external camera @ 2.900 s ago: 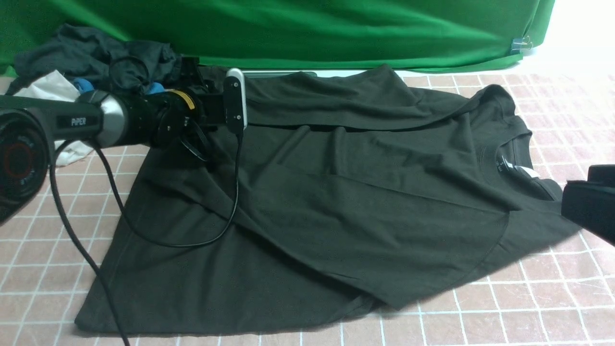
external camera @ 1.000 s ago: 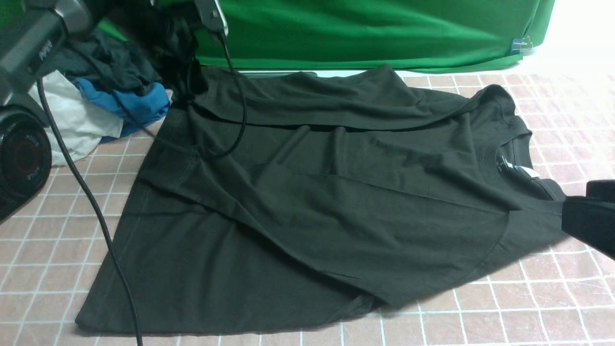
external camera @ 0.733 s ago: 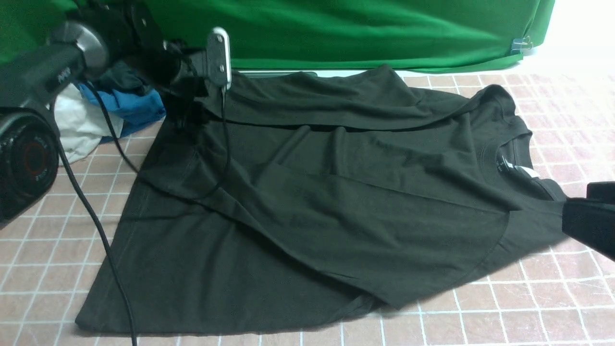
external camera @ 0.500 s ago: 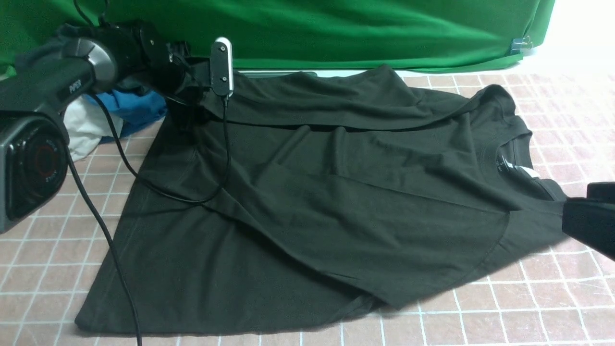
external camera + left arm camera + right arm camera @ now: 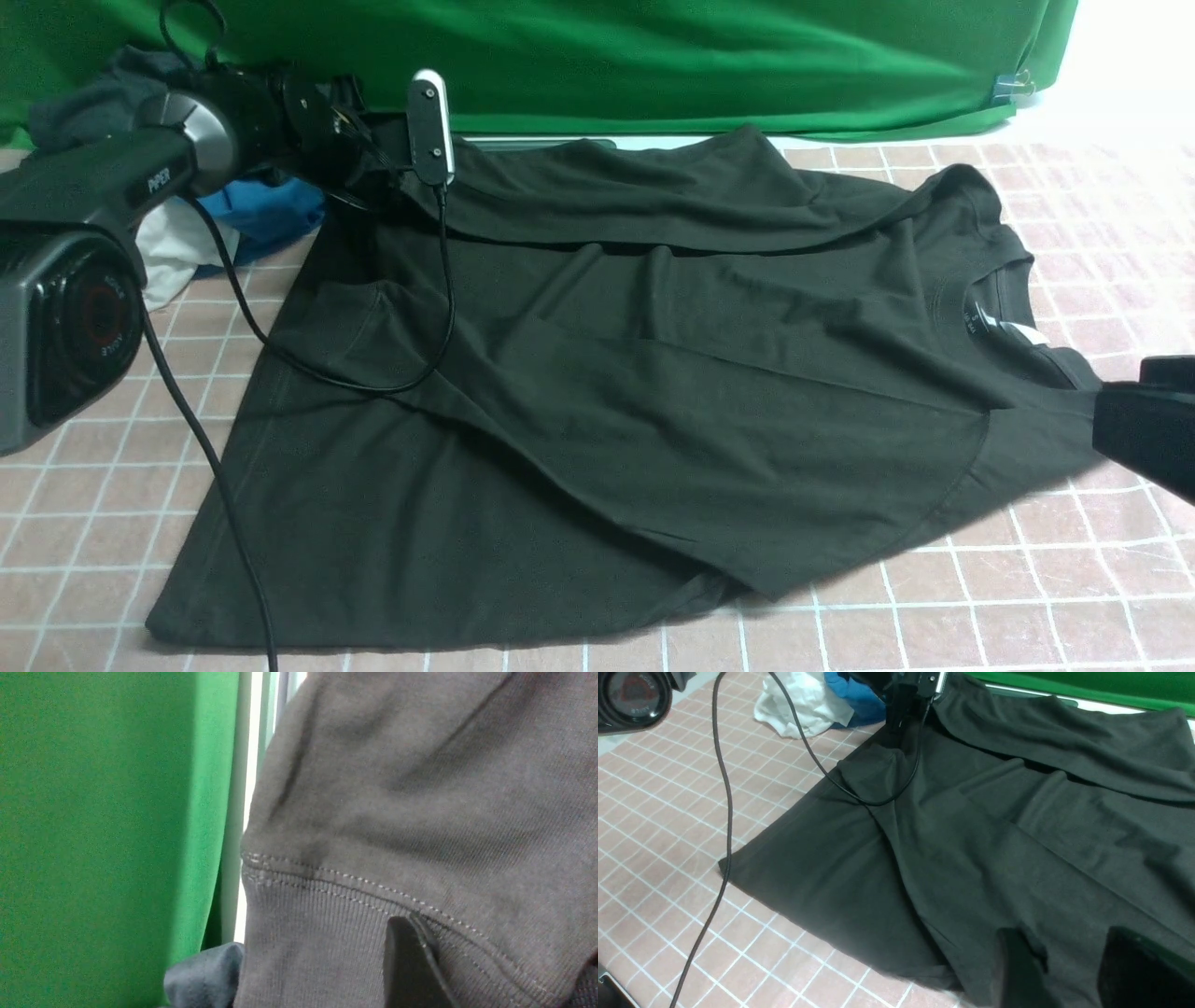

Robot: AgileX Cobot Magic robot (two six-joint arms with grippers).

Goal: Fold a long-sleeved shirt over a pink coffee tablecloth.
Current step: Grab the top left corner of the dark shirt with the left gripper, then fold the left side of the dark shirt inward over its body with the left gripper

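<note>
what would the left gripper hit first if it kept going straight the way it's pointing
The long-sleeved shirt: its ribbed cuff fills the left wrist view right at a fingertip of the left gripper, probably touching. The green backdrop lies farther behind.

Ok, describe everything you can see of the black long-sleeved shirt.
The long-sleeved shirt is black, a soft cotton-like knit, with a crew neck and a white neck label toward the robot's right. It lies spread but wrinkled on the pink coffee tablecloth, sleeves folded over the body, hem to the left. The left end effector meets its ribbed cuff at the far left corner. A black cable drapes over it, and the right end effector sits over its right-hand edge.
</note>
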